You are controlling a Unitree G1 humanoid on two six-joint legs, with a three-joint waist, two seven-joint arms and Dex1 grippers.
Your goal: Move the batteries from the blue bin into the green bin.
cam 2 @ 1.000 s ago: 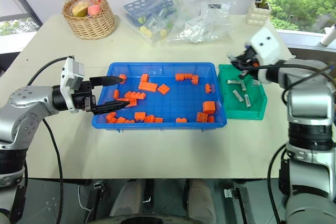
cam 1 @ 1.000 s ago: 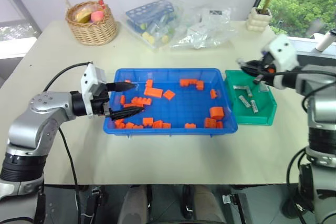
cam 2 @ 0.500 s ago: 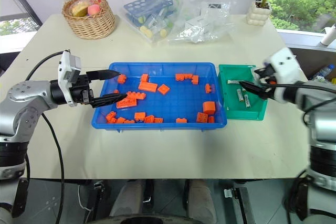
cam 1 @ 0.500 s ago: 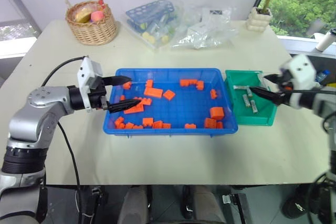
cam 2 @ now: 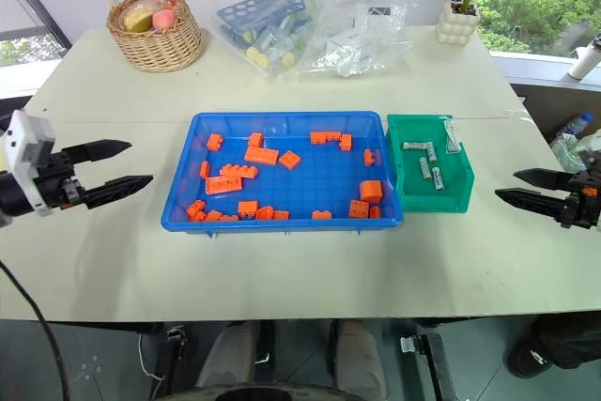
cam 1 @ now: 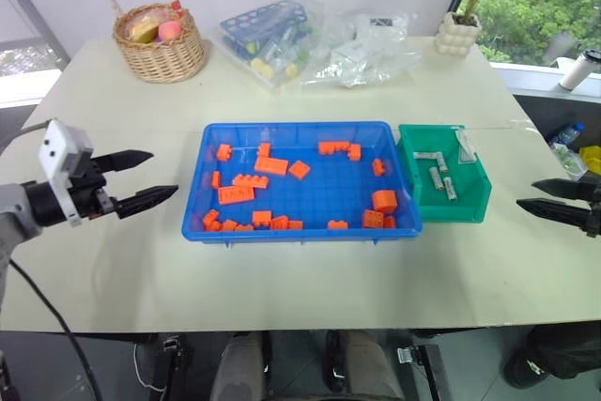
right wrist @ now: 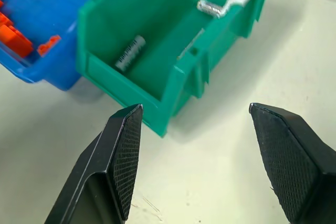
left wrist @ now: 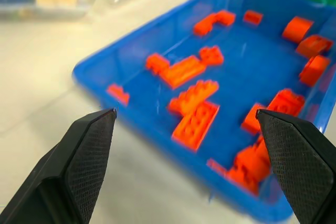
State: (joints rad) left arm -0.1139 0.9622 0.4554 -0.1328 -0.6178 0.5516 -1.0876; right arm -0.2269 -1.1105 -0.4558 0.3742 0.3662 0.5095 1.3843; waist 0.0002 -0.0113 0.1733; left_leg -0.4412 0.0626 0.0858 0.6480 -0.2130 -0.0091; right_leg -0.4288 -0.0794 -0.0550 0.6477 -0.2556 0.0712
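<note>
Blue bin point(cam 1: 302, 229) at table point(cam 1: 282, 274) centre, holding only orange bricks point(cam 1: 273, 165) scattered over its floor, most along the near wall and the left half. Green bin point(cam 1: 454, 209) touching the blue bin's right wall, with 4 batteries point(cam 1: 441, 177) lying inside, silver-grey, loosely grouped toward the back and middle; 1 seen lying on the floor of the bin in the right wrist view point(right wrist: 129, 53). Left gripper point(cam 1: 139, 177) out over bare table, well left of the blue bin, pointing toward it, fingers spread apart and empty. Right gripper point(cam 2: 522, 186) over the table right of the green bin, clear of it, pointing back at it, fingers likewise parted with nothing between them. Wicker basket point(cam 1: 161, 51) with fruit at the far left corner. Clear bags point(cam 1: 324, 39) along the far edge, 1 with a blue tube rack point(cam 1: 258, 22) inside. Potted plant point(cam 1: 462, 25) in a white pot at the far right.
</note>
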